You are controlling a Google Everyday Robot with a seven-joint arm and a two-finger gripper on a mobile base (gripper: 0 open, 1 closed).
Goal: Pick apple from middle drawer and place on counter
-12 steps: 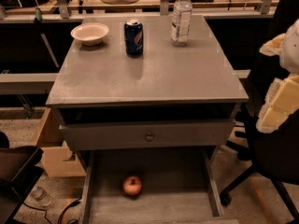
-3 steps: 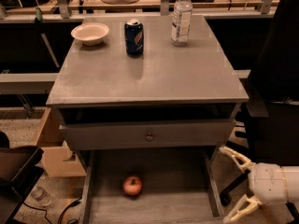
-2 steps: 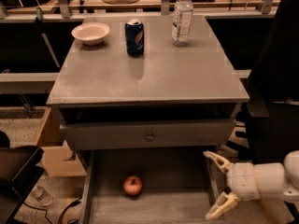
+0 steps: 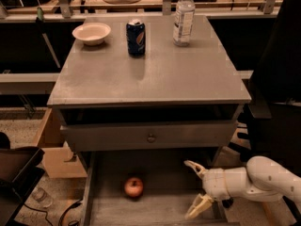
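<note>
The apple [image 4: 134, 187] is round. If one finger bumps it first, it could roll away across the floor of the middle drawer [image 4: 160, 210]. The gripper [image 4: 195, 187] hangs over the right part of the drawer, its two fingers spread wide apart. The apple sits left of the drawer's middle, not touching the gripper.

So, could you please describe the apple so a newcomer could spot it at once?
Below the grey counter, the middle drawer stands pulled out. The apple lies on its floor, left of centre, with the gripper open to its right. It is the only round, red thing there.
</note>
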